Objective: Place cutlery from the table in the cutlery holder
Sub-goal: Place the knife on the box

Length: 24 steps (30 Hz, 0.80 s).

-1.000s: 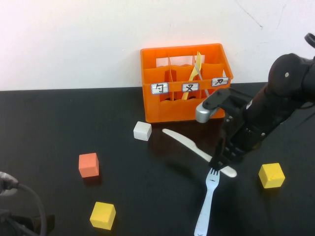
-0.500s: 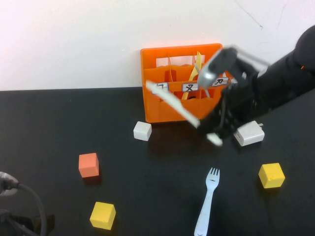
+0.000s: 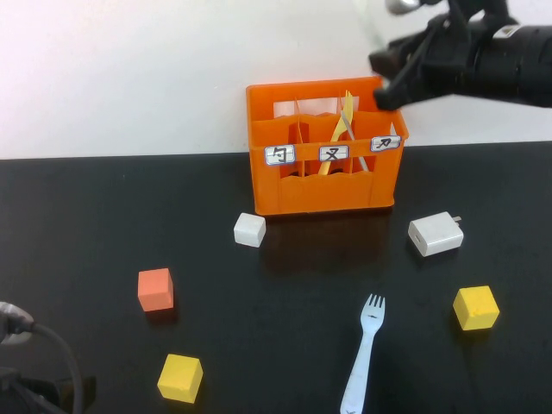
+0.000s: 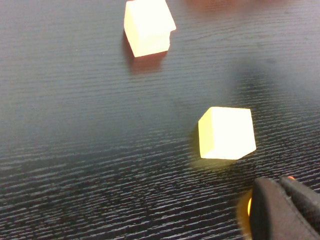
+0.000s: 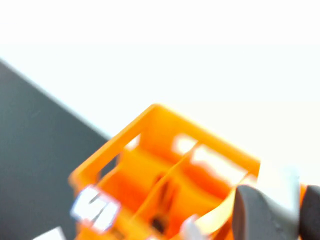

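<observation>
The orange cutlery holder (image 3: 319, 185) stands at the back of the black table (image 3: 103, 216), with a yellow fork (image 3: 345, 116) upright in its middle compartment. My right gripper (image 3: 388, 89) hovers above the holder's right end, shut on a cream-white knife (image 5: 277, 187); in the high view the knife is lost against the white wall. The right wrist view looks down at the holder (image 5: 150, 165) just below the gripper (image 5: 282, 212). A pale blue-white fork (image 3: 364, 354) lies on the table at the front. My left gripper (image 4: 280, 187) is shut and empty, low at the front left beside a yellow cube (image 4: 226, 133).
A white charger block (image 3: 435, 234) lies right of the holder. Small cubes are scattered about: white (image 3: 249, 229), orange (image 3: 155, 289), yellow front left (image 3: 180, 378) and yellow at the right (image 3: 476, 307). A white wall rises behind the table.
The right gripper lifted the cream-white knife off the table and carried it up and back to above the holder's right end. The white charger block is now uncovered. The left arm stayed still.
</observation>
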Motion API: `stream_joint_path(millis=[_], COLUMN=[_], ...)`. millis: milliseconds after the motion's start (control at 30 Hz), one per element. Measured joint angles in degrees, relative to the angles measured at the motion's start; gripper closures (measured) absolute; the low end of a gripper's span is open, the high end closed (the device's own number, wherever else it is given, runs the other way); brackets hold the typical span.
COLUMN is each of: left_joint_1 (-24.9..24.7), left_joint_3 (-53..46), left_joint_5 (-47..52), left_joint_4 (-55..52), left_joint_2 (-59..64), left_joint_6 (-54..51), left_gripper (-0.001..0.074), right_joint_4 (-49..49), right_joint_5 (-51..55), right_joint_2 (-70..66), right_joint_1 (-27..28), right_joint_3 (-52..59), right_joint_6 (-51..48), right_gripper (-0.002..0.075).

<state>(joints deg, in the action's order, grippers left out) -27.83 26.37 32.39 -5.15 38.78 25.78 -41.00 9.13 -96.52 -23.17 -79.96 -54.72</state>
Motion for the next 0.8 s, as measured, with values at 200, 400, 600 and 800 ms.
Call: stream_joint_path(millis=[200, 400, 600, 800], left_joint_1=[0.00, 0.00, 0.00, 0.00], left_joint_3=[0.00, 0.00, 0.00, 0.00], left_joint_5=[0.00, 0.00, 0.00, 0.00], left_joint_4=[0.00, 0.00, 0.00, 0.00], left_joint_2=[0.00, 0.00, 0.00, 0.00], left_joint_6=[0.00, 0.00, 0.00, 0.00], left_gripper=[0.0736, 0.0736, 0.0736, 0.0736], right_joint_4=[-4.97, -10.31, -11.06, -11.28], right_joint_5=[-10.03, -14.63, -16.33, -16.96], right_joint_2=[-1.75, -5.32, -9.25, -11.40], right_joint_1=[0.00, 0.00, 0.00, 0.00], right_joint_3=[0.07, 0.07, 0.21, 0.21], right_joint_6=[0.10, 0.10, 0.10, 0.10], right_gripper=[0.0544, 0.0544, 0.0544, 0.0544])
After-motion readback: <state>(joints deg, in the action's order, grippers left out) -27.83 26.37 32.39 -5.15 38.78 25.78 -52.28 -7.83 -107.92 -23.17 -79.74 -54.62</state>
